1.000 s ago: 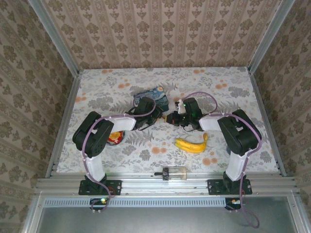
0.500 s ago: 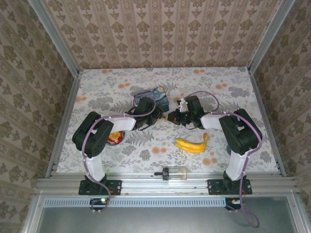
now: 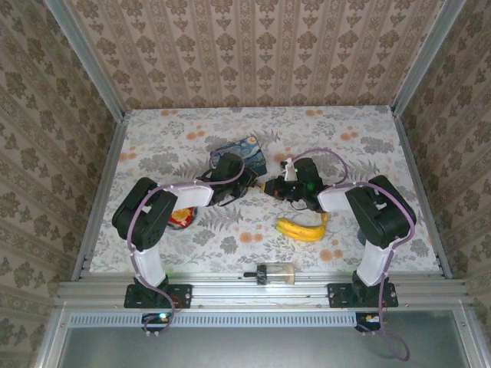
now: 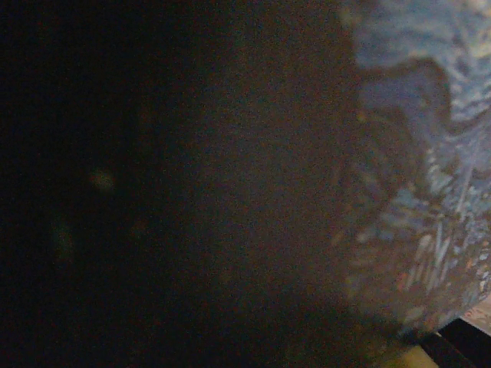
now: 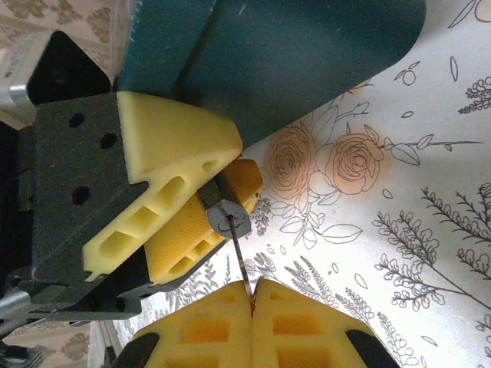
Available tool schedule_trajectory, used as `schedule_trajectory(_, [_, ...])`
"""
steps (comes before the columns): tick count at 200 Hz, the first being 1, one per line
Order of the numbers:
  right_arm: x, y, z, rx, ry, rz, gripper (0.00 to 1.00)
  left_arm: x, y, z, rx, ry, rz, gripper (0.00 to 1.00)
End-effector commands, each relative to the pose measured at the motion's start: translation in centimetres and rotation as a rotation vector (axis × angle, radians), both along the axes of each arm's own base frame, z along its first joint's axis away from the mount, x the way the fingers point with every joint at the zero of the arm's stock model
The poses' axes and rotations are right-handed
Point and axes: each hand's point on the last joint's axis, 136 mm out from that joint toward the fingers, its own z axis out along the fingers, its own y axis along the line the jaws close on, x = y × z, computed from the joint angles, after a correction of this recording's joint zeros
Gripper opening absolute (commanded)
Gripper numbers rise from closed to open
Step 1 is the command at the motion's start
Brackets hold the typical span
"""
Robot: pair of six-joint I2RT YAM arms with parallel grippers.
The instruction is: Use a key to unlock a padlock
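The left gripper (image 5: 229, 175) has its yellow fingers (image 5: 173, 126) closed most of the way, and they pinch the padlock (image 5: 228, 216). The padlock is tiny and dark grey. It is held up off the table (image 3: 153, 153), in the middle, between the two arms and just near and right of the blue tin box (image 3: 247, 149). The right gripper (image 5: 252, 287) is closed tight. Its two yellow fingertips press together on the key (image 5: 238, 257), which looks like a thin dark strip. The far end of the key touches the padlock. The left wrist view is mostly dark and blurry, with the blue painted box on its right side. A banana (image 3: 301, 228) lies near and right of the grippers. A clear tube (image 3: 280, 272) with a black cap lies at the near edge
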Motion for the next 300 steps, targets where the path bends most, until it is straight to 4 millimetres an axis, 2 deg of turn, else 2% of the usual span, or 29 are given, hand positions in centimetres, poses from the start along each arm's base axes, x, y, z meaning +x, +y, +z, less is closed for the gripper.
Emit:
schedule_trajectory(1, [0.6, 1.2, 3.1, 0.096, -0.116, -0.012, 0.0, -3.7, -2.3, 0.8, -0.12, 0.139, -0.082, 0.0])
schedule_trajectory(94, [0.8, 2.1, 2.8, 0.191, -0.046, -0.017, 0.0, -4.5, -2.3, 0.6, -0.131, 0.168, -0.102, 0.0])
schedule_trajectory(173, [0.8, 1.7, 2.2, 0.166, -0.014, 0.024, 0.0, -6.2, -2.2, 0.4, -0.134, 0.213, -0.156, 0.0])
schedule_trajectory(220, [1.0, 1.8, 2.8, 0.177, -0.016, 0.032, 0.0, -6.6, -1.9, 0.6, -0.117, 0.215, -0.168, 0.0])
schedule_trajectory(266, [0.9, 0.7, 3.1, 0.158, -0.039, 0.011, 0.0, -6.6, -1.8, 0.8, -0.114, 0.216, -0.166, 0.0])
schedule_trajectory(300, [0.1, -0.9, 1.9, 0.126, -0.003, -0.025, 0.0, -6.1, -0.6, 0.1, -0.085, 0.227, -0.132, 0.0])
